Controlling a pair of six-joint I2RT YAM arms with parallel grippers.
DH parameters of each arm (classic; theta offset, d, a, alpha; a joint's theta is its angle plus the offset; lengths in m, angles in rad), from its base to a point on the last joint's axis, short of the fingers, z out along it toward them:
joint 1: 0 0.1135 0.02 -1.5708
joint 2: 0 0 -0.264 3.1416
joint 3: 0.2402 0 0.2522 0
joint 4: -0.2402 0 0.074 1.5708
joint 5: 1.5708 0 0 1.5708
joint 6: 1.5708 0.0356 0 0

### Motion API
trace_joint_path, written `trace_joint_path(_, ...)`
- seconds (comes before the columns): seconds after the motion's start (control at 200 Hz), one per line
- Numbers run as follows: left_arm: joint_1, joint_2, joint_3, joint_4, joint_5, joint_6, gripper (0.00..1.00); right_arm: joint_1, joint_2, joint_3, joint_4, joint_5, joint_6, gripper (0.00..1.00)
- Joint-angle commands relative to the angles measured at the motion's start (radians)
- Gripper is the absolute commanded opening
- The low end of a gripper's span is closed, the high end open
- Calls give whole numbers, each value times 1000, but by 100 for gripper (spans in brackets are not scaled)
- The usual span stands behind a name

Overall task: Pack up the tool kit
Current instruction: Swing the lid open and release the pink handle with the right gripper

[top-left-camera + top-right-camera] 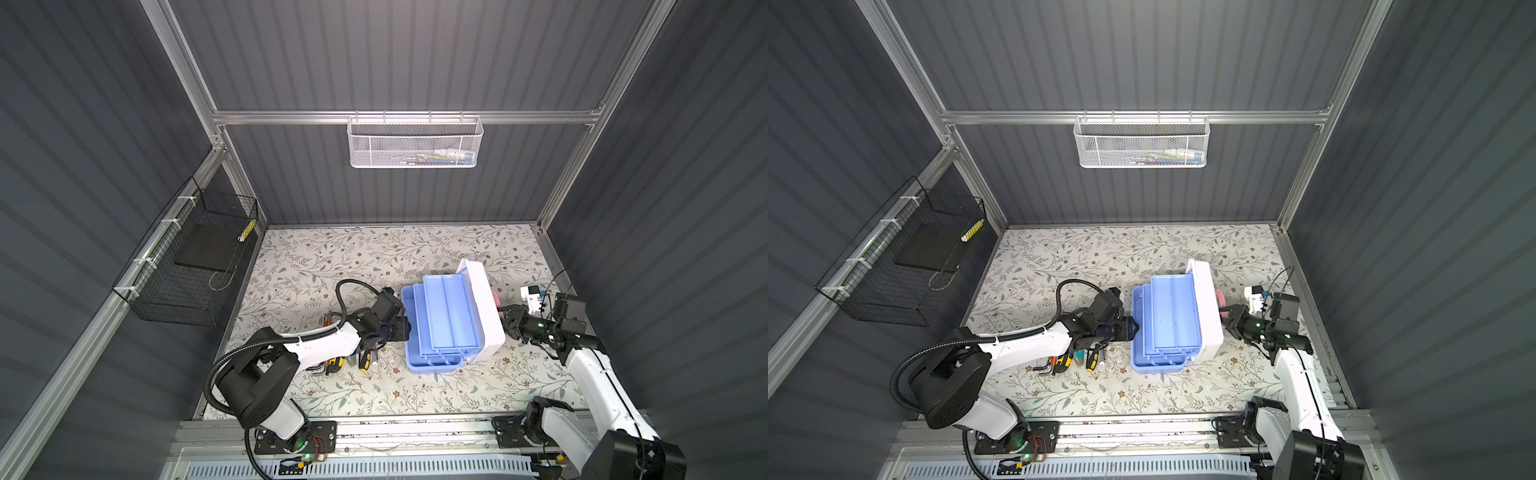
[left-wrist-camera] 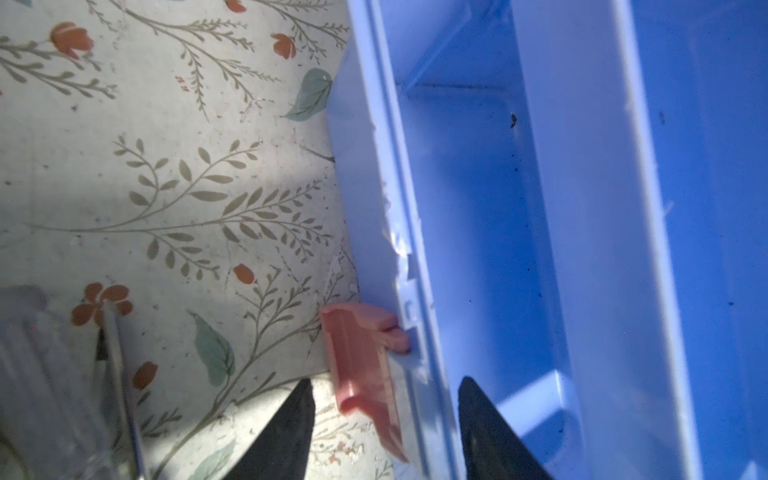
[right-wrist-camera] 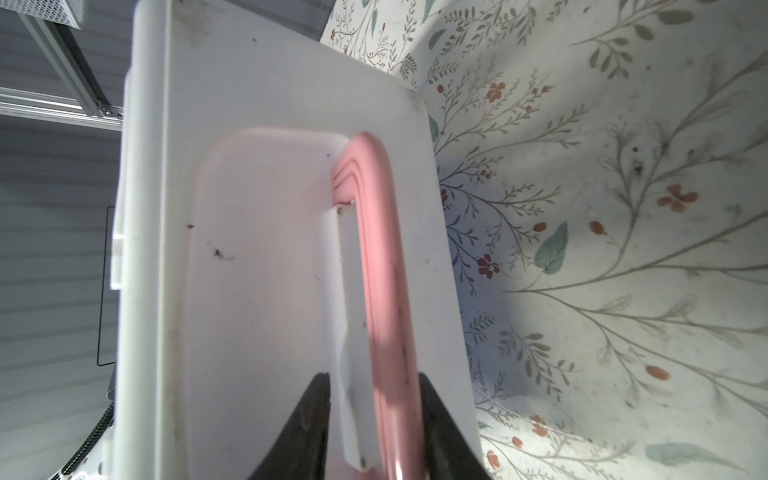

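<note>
Right wrist view: right gripper [image 3: 372, 376] flanks the pink handle [image 3: 384, 270], grip unclear, left gripper [image 2: 385, 379] open astride the left rim [image 2: 395, 187] of the tool kit [image 1: 415, 361] on the table [image 1: 332, 257]; if you let go, the upright lid [image 3: 249, 104] could drop onto that jaw.

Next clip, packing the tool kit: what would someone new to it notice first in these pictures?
The tool kit stands open in the middle, its white lid standing up and the light blue tray raised above it. The left gripper straddles its rim by a pink latch; the right gripper flanks the lid's pink handle. Left of the kit, small hand tools lie loose on the table.
</note>
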Motion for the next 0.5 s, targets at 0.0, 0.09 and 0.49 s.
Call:
trace_joint_path(0.0,7,13,23,-38,19,10,55,-11,-24,29,-82,49,-44,38)
trace_joint_path(0.09,7,15,24,-38,26,5,55,-23,-40,29,-89,64,-36,46)
trace_joint_path(0.49,7,2,25,-16,61,-11,48,-102,-81,38,-107,76,-12,48)
